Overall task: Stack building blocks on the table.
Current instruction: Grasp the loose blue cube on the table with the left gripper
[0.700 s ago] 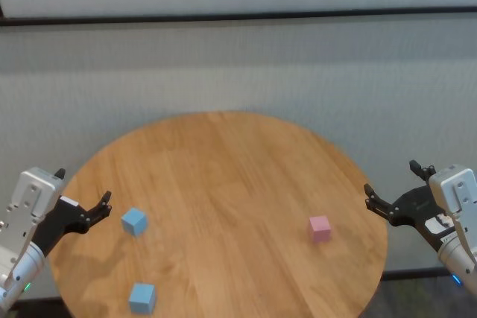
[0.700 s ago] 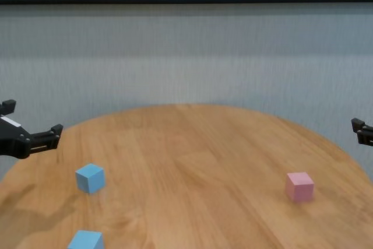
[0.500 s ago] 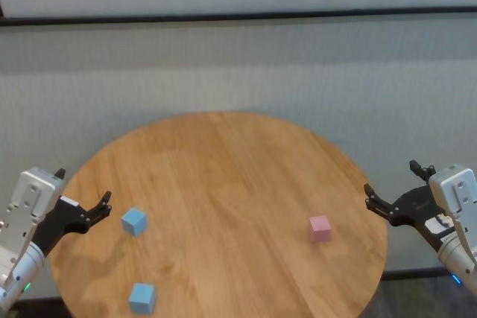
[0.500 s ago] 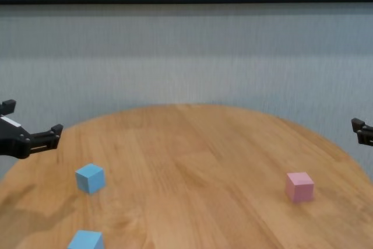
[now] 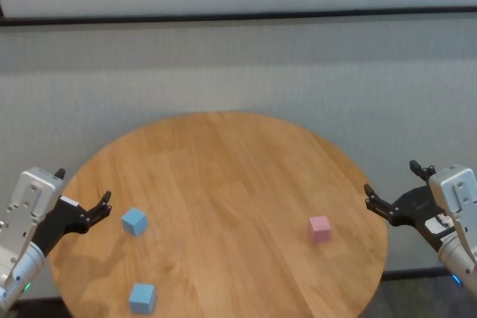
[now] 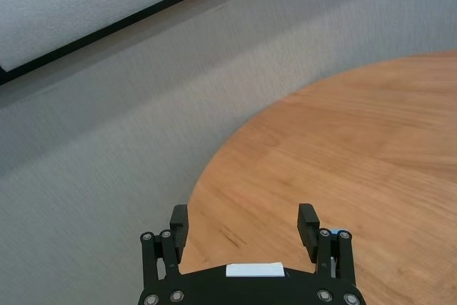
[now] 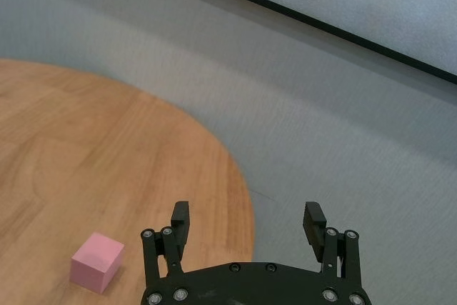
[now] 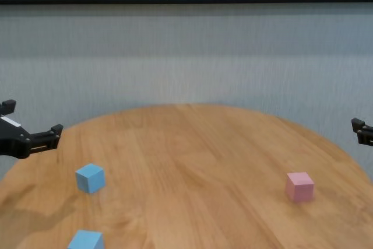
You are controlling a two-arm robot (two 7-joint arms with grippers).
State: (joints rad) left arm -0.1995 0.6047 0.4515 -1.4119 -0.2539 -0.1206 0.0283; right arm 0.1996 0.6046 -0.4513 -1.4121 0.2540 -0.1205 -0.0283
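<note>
Three building blocks lie apart on the round wooden table (image 5: 223, 176). One light blue block (image 5: 134, 221) sits at the left, a second light blue block (image 5: 141, 297) nearer the front edge, and a pale pink block (image 5: 320, 229) at the right. They also show in the chest view: blue (image 8: 90, 178), blue (image 8: 85, 241), pink (image 8: 299, 186). My left gripper (image 5: 83, 188) is open and empty over the table's left edge, left of the blue block. My right gripper (image 5: 391, 182) is open and empty off the right edge; the pink block (image 7: 97, 261) shows in its wrist view.
A grey wall (image 5: 238, 72) with a dark horizontal strip (image 5: 238, 16) stands behind the table. The table's rim shows in the left wrist view (image 6: 235, 141) and in the right wrist view (image 7: 243, 176).
</note>
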